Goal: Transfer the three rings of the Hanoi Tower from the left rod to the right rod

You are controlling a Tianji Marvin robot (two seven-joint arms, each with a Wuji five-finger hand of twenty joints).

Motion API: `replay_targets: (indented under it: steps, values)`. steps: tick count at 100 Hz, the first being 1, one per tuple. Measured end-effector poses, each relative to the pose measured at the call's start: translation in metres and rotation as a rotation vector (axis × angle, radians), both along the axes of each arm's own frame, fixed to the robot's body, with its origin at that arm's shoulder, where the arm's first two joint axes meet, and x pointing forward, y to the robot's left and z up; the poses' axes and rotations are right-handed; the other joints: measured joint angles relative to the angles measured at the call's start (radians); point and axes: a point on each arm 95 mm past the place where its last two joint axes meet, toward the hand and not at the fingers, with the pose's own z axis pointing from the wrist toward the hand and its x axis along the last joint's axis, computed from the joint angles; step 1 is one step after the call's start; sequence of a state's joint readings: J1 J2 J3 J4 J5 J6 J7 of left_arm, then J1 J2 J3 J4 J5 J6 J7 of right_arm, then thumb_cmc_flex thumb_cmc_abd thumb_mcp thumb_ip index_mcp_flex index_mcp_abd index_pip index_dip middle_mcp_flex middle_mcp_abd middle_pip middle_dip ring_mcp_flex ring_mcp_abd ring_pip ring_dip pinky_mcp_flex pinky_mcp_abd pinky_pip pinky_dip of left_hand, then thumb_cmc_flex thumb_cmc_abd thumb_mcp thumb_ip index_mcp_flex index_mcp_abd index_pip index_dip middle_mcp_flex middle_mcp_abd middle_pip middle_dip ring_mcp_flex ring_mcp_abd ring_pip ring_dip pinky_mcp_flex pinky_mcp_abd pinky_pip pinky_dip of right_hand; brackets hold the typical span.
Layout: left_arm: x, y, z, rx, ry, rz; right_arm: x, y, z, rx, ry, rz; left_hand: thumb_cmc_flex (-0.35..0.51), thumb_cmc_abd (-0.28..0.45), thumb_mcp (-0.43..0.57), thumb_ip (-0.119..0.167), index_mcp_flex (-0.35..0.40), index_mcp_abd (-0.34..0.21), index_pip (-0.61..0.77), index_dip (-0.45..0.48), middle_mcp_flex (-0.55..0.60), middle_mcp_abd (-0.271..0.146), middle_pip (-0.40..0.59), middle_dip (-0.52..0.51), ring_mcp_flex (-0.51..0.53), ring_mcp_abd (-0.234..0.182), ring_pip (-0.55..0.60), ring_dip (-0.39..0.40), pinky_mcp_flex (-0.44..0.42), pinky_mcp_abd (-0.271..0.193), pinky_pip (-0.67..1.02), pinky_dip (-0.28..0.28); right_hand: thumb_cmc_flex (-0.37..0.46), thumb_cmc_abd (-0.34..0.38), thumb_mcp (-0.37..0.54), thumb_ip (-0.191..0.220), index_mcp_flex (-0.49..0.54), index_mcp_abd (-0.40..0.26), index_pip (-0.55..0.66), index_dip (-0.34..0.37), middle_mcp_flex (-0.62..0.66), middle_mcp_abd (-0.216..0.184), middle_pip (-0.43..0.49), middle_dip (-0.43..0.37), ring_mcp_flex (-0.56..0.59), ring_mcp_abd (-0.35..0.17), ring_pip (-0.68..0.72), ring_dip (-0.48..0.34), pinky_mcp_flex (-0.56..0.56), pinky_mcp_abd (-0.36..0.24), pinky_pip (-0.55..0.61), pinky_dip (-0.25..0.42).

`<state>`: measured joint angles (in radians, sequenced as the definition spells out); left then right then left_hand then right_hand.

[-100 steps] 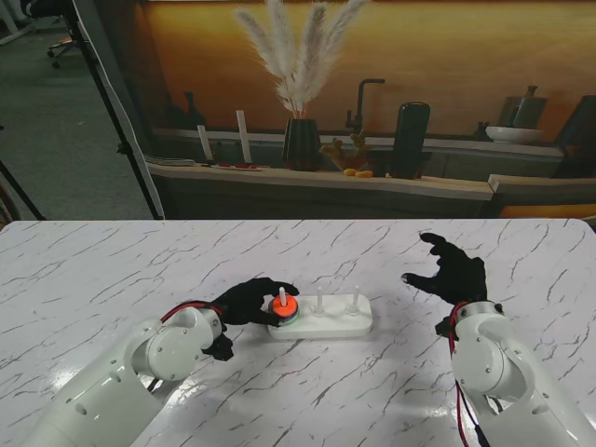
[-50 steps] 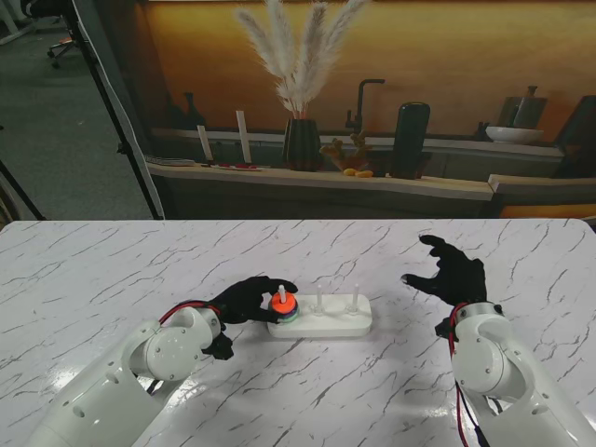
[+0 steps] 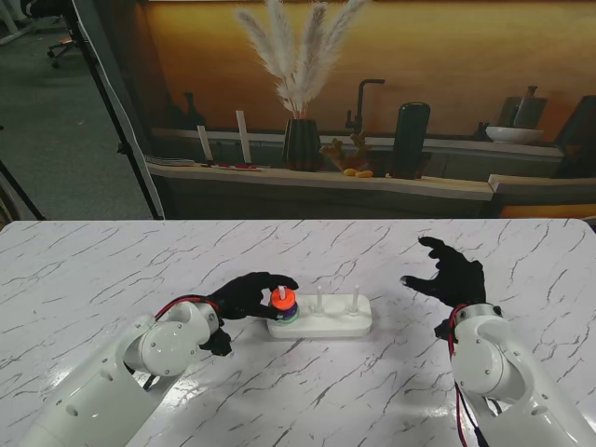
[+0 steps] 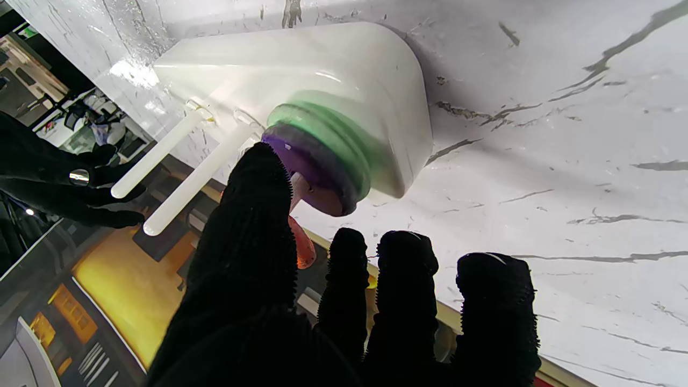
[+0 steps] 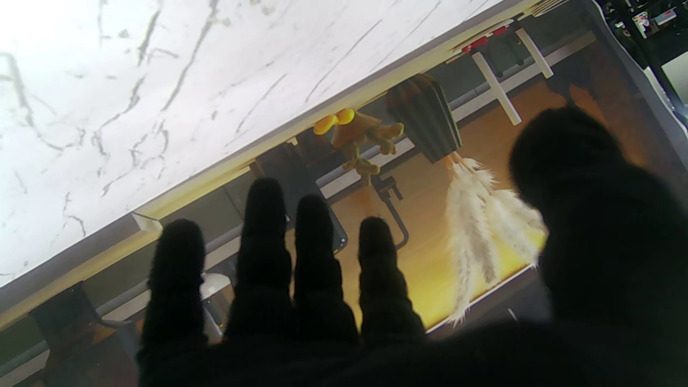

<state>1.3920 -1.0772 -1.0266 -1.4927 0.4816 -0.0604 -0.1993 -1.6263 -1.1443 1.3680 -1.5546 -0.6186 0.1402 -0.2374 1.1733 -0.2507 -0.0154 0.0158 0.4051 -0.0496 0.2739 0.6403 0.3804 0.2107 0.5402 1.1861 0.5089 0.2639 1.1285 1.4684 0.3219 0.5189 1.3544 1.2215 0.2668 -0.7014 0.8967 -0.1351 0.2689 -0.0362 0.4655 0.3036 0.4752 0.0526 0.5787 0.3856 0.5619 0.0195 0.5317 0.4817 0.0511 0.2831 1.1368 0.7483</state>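
Orange top ring [image 3: 283, 300], likely light, rigid and smooth, sits pinched at its rim by the left hand [image 3: 250, 296]; right hand [image 3: 449, 273] hovers with fingers spread, empty.

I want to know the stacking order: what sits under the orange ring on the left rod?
Under the orange ring the left wrist view shows a purple ring, then a green ring on the white base. The left robot hand hides most of the orange ring there.
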Motion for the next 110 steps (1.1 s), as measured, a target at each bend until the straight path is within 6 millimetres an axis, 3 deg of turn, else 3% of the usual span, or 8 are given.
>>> replay_targets:
  steps: [110]
  values:
    - [0.005,0.006,0.048,-0.007,-0.024,-0.042,-0.003,0.005,-0.013,0.023,0.031,0.004,0.000,0.000,-0.001,0.000,0.000,0.002,0.000,0.025,0.012,0.002,-0.011,-0.012,0.002,0.000,0.002,-0.010,0.033,0.000,0.011,0.000,0.000,0.000,0.000,0.000,0.000,0.000,0.000,0.000,0.000,0.000,0.000,0.000,0.000,0.000,0.000,0.000,0.000,0.000,0.000,0.000]
